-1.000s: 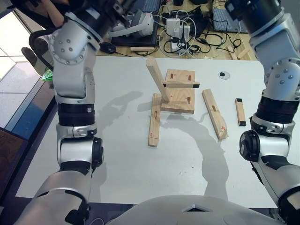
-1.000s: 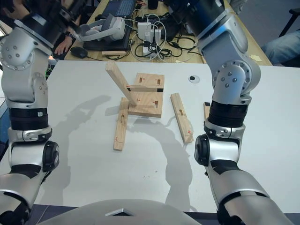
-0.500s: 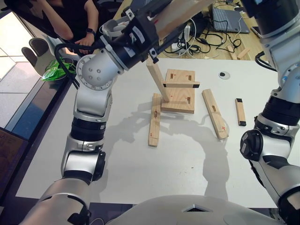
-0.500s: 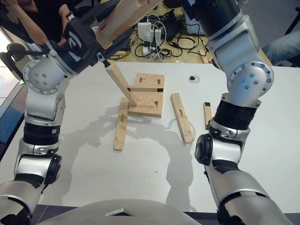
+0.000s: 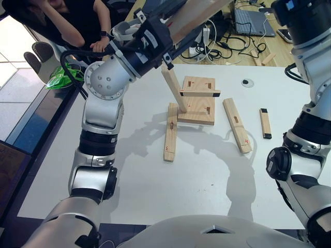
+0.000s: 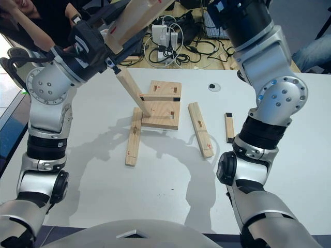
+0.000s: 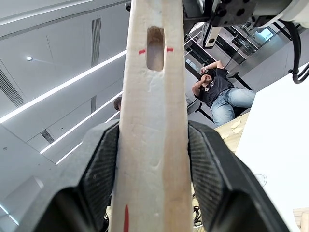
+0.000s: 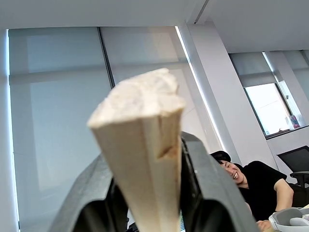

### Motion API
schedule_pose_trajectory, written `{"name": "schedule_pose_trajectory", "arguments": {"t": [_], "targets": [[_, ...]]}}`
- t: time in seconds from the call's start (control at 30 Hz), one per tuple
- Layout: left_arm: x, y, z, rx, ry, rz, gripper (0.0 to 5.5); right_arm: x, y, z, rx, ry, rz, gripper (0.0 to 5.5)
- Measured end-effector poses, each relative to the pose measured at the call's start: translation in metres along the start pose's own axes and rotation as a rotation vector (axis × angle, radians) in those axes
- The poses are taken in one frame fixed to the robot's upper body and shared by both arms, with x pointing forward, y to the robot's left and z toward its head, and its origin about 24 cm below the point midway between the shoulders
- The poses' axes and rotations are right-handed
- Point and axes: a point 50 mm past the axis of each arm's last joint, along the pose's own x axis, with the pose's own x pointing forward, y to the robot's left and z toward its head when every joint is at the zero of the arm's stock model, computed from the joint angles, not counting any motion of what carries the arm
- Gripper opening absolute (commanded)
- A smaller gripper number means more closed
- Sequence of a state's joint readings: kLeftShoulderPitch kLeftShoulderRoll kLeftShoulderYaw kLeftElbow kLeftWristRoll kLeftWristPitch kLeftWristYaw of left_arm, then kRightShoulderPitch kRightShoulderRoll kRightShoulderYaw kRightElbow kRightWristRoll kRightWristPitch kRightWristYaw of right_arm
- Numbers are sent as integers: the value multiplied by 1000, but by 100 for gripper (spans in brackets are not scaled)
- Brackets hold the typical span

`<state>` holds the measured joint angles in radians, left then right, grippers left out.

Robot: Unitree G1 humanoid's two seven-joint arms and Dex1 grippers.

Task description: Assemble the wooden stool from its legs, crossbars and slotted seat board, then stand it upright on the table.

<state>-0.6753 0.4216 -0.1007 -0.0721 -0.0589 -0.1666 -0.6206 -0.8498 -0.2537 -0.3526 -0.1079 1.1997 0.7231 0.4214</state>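
My left gripper (image 5: pixel 158 39) is raised above the table's far left and shut on a wooden leg (image 5: pixel 194 18) that slants up toward the right. In the left wrist view the fingers (image 7: pixel 104 169) clamp that slotted leg (image 7: pixel 154 96). My right gripper (image 8: pixel 145 193) is held high and shut on a wooden piece (image 8: pixel 140 145), seen end-on. On the table lies the seat board (image 5: pixel 199 111), with one leg (image 5: pixel 173 88) standing tilted in it and a crossbar (image 5: pixel 200 93) resting across it.
Two loose legs (image 5: pixel 169 132) (image 5: pixel 237 125) lie on either side of the seat board, and a short crossbar (image 5: pixel 265 123) lies further right. A small black disc (image 5: pixel 247 82) sits at the far right. Cables, a laptop and wood scraps crowd the desk behind.
My left arm has swung down and inward, bringing its leg across the top of the scene. The right arm has shifted slightly. The parts on the table have not moved.
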Motion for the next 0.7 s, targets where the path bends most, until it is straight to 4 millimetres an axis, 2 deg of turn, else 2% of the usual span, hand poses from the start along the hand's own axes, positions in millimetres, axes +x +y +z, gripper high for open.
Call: {"name": "schedule_pose_trajectory", "arguments": {"t": [0.07, 0.1, 0.27, 0.47, 0.5, 0.6, 0.63, 0.7], "targets": [[0, -1, 1, 3, -4, -1, 206, -1, 1, 0, -10, -9, 1, 113], [1, -1, 1, 3, -5, 3, 243, 0, 1, 0, -16, -12, 1, 112], [6, -2, 2, -16, -17, 32, 309, 1, 2, -2, -39, -42, 4, 101], [6, 18, -1, 77, 12, 148, 408, -4, -6, 11, -163, -124, -78, 101], [-1, 30, -4, 104, 30, 227, 418, -7, -11, 15, -202, -130, -124, 101], [-46, 88, -4, 249, 134, 565, 468, -32, -36, 38, -332, -184, -358, 101], [-57, 99, -6, 245, 162, 659, 480, -37, -40, 44, -359, -200, -402, 101], [-85, 115, -34, 79, 289, 860, 510, -48, -49, 53, -443, -191, -512, 101]]}}
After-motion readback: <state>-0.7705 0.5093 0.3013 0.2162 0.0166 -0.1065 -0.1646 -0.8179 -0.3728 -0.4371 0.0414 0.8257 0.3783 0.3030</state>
